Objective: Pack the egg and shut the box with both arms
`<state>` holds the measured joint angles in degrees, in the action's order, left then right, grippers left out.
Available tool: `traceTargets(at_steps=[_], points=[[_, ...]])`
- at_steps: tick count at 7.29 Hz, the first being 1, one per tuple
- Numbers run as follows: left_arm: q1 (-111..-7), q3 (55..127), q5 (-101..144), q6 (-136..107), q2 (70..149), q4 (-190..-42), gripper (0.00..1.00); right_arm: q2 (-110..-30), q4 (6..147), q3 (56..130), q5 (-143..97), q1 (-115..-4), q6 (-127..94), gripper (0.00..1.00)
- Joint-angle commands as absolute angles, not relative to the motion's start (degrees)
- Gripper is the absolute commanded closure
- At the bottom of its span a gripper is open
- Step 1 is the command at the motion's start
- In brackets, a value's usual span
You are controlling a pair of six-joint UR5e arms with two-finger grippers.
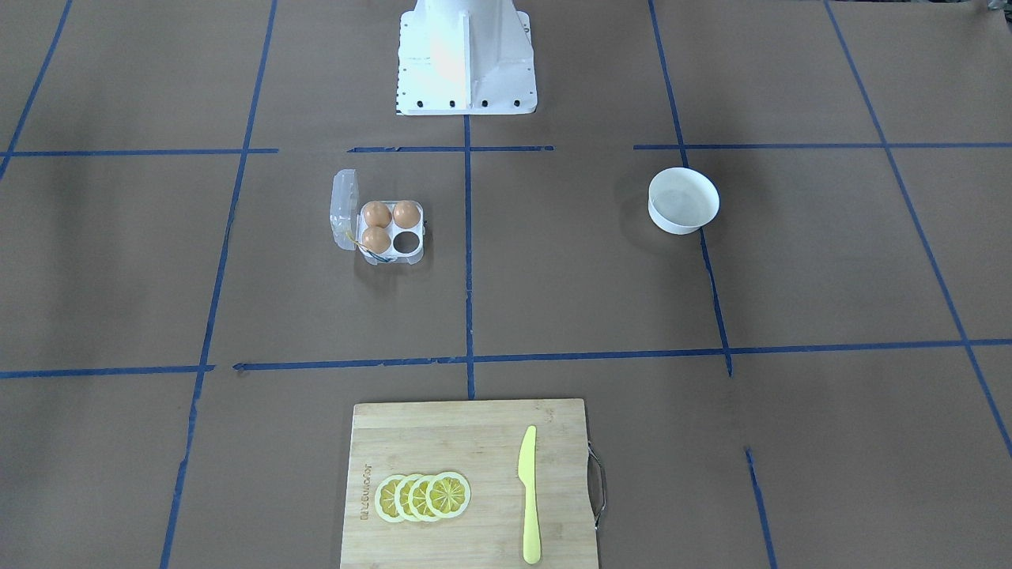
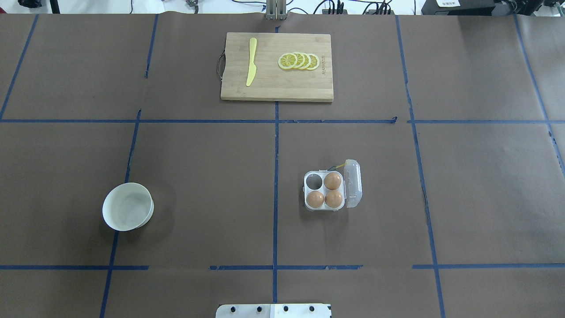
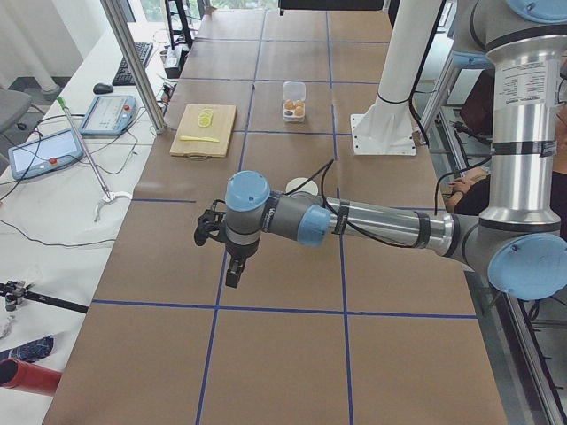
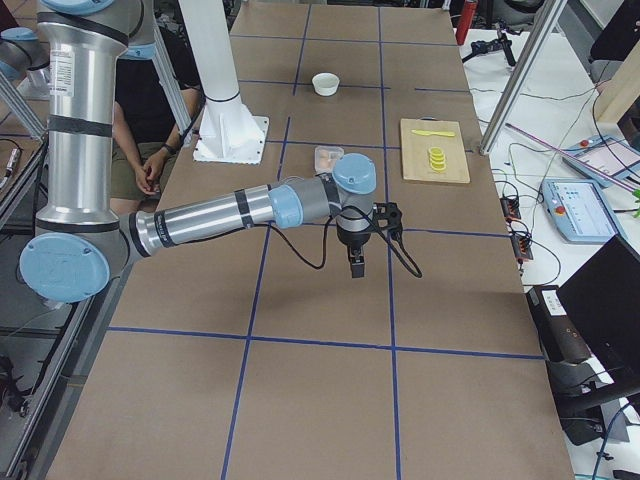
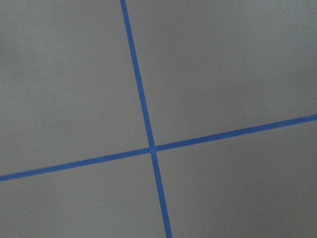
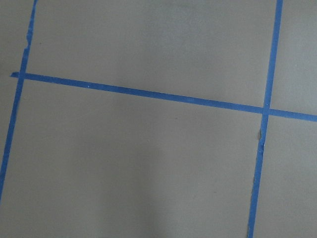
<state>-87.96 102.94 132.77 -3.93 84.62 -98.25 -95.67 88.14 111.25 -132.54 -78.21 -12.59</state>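
The clear egg carton [image 1: 391, 227] stands on the table with its hinged lid [image 1: 343, 209] open to the side; it also shows in the overhead view [image 2: 324, 190]. Three tan-brown eggs [image 2: 332, 180] fill three cells, and one cell [image 2: 314, 180] is empty. No loose egg is in view. My left gripper [image 3: 232, 266] hangs above the table far from the carton, near that end. My right gripper [image 4: 357, 265] hangs above the table on the other side. I cannot tell whether either is open or shut. Both wrist views show only paper and blue tape.
A round white bowl [image 2: 128, 206] stands on the robot's left side and looks empty. A wooden cutting board [image 2: 276, 86] at the far edge holds a yellow knife [image 2: 251, 62] and lemon slices [image 2: 299, 61]. The white pedestal [image 1: 466, 55] is at the robot's edge.
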Motion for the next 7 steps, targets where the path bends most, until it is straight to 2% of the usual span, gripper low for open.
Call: traceTargets(at_steps=[1,4,7], points=[[-89.6,106.3,130.9,-3.8,82.1,-96.7,0.0,-95.4,88.2,110.7,-132.5,-78.1,-12.7,0.0],[-88.6,108.0,124.2,-2.3,81.7,-87.1,0.0,-96.0,88.1,110.8,-132.8,-78.1,-12.7,0.0],[-88.6,105.5,133.9,8.8,78.9,-87.9,0.0,-96.2,88.0,110.9,-132.9,-78.1,-12.7,0.0]])
